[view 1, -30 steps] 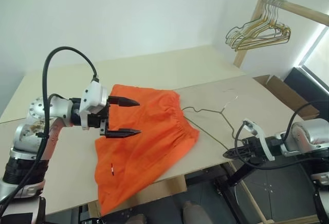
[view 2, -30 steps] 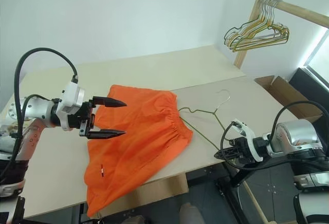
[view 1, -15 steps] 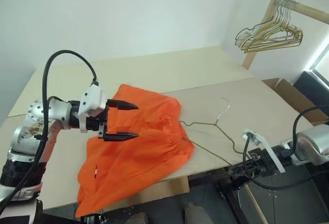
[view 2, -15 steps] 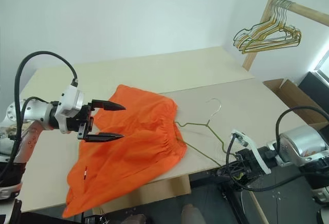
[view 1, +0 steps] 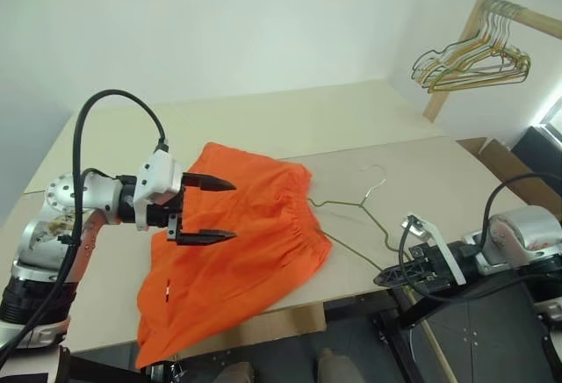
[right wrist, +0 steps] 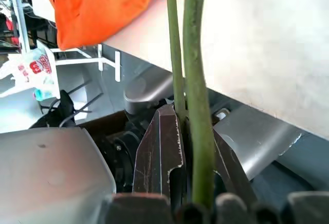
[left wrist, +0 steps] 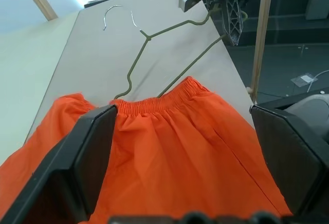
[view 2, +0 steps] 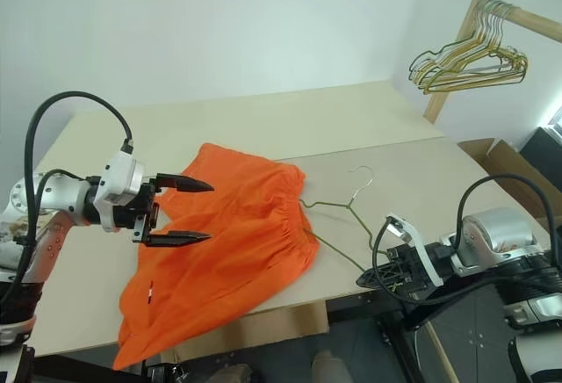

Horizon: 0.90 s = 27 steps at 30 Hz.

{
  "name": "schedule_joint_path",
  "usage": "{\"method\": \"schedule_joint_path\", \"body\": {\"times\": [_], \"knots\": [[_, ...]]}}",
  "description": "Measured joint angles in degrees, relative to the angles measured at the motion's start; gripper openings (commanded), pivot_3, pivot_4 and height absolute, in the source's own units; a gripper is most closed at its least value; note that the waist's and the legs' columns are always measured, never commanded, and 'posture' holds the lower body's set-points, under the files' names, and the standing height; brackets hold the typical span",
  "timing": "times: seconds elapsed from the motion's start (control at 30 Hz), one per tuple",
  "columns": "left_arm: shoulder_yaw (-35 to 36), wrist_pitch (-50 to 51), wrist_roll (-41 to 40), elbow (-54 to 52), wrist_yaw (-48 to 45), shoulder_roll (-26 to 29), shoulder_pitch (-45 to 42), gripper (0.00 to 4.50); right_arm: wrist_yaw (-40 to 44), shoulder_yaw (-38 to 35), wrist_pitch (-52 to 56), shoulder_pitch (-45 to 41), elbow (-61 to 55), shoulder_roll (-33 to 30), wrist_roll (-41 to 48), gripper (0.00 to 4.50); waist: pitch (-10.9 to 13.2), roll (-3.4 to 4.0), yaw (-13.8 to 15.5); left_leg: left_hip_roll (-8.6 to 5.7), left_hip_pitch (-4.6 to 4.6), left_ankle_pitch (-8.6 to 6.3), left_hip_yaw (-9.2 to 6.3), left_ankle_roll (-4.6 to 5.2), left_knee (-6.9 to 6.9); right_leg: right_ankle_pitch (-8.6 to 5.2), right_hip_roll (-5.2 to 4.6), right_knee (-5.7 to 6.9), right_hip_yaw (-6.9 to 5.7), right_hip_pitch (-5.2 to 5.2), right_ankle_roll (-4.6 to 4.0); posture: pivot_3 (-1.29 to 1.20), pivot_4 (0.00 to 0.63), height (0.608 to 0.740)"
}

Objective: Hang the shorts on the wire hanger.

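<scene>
**Hanger gripped at the table edge, shorts half off the front**

The table [view 1: 263, 119] carries both task things. The shorts [view 1: 237, 251], bright orange soft fabric with a gathered elastic waistband, lie rumpled near its front edge; one leg hangs over that edge toward 7 o'clock, and the waistband faces 3 o'clock. The wire hanger [view 1: 356, 212], one thin olive-grey triangle, lies flat just beside the waistband at 3 o'clock, its hook [view 1: 373, 172] pointing to 1 o'clock; one shoulder of the wire seems to slip under the waistband. A bunch of other hangers [view 1: 474, 54] hangs on a wooden rail [view 1: 518, 14] at 1 o'clock, well apart.

The left gripper [view 1: 204, 210] hovers over the shorts with its fingers spread wide, holding nothing. The right gripper [view 1: 391, 278], at the table's front edge at 4 o'clock, has its fingers pressed together on the hanger's lower corner; the right wrist view shows the green wire running between them.

Risks, as I judge them: the overhanging leg could drag the shorts off the table if the hanger tugs the waistband. The thin wire may twist or slide in so narrow a pinch. The soft cloth could bunch instead of letting the wire pass through.
</scene>
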Motion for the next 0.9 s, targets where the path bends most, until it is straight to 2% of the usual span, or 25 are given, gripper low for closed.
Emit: {"method": "schedule_joint_path", "body": {"times": [0.13, 0.33, 0.4, 0.53, 0.6, 0.77, 0.9], "knots": [[0.12, 0.0, -0.02, -0.42, 0.1, 0.78, 0.62, 4.49, 4.42, 1.44, 0.0, 3.03, -5.63, -5.13, 3.03, 0.0, 0.0, 0.0, 0.88, 0.0, 0.02, 0.0, 0.0, 0.0, 0.01, 0.0, 0.01, -0.02, -0.04, 0.04, 0.0, -0.07, 0.018, 0.74], [0.16, -0.26, -0.02, -0.85, 0.3, 0.92, 1.03, 4.49, 8.52, 4.65, -1.6, 3.91, -8.37, -8.41, 3.84, 0.0, 0.0, 0.0, 1.09, 0.03, 0.16, -0.01, 0.03, 0.0, 0.01, 0.0, 0.07, -0.02, -0.07, 0.14, 0.01, -0.07, 0.014, 0.74], [0.15, -0.52, 0.0, -0.97, 0.39, 0.97, 1.03, 4.49, 7.97, 6.64, -1.89, 2.61, -6.73, -6.34, 2.24, 0.0, 0.0, -0.01, 0.98, 0.03, 0.17, -0.01, 0.05, 0.0, 0.01, 0.01, 0.07, -0.02, -0.06, 0.14, -0.01, -0.06, 0.016, 0.74], [0.16, -0.75, 0.02, -1.25, 0.51, 1.19, 1.07, 4.49, 3.48, 7.45, -1.69, -3.48, 3.02, 3.19, -1.23, 0.0, -0.01, -0.01, 0.8, 0.02, 0.27, -0.01, 0.08, -0.01, -0.04, 0.04, 0.07, 0.0, -0.02, 0.15, -0.06, -0.05, 0.012, 0.74], [0.2, -0.82, 0.04, -1.25, 0.49, 1.51, 1.2, 4.49, 1.59, 7.35, -1.66, -5.68, 6.98, 6.02, -2.64, 0.0, -0.01, -0.01, 0.98, 0.01, 0.13, 0.0, 0.07, -0.01, -0.04, 0.04, 0.08, -0.01, -0.02, 0.04, -0.06, -0.05, 0.014, 0.74], [0.35, -0.92, 0.06, -1.31, 0.53, 2.27, 1.5, 4.49, -3.53, 0.34, -0.8, -10.08, 17.54, 12.88, -3.95, 0.0, -0.01, -0.01, 2.04, -0.07, 0.09, 0.0, 0.06, -0.02, -0.02, 0.05, 0.06, -0.02, -0.01, 0.01, -0.08, -0.04, 0.014, 0.74], [0.43, -1.11, 0.09, -1.52, 0.74, 2.4, 2.37, 4.49, -5.06, -3.87, 0.19, -9.04, 17.96, 14.08, -3.1, 0.0, -0.01, -0.01, 2.6, -0.06, 0.04, 0.0, 0.04, -0.02, -0.05, 0.05, 0.08, -0.02, -0.01, -0.04, -0.08, -0.04, 0.012, 0.74]]}}
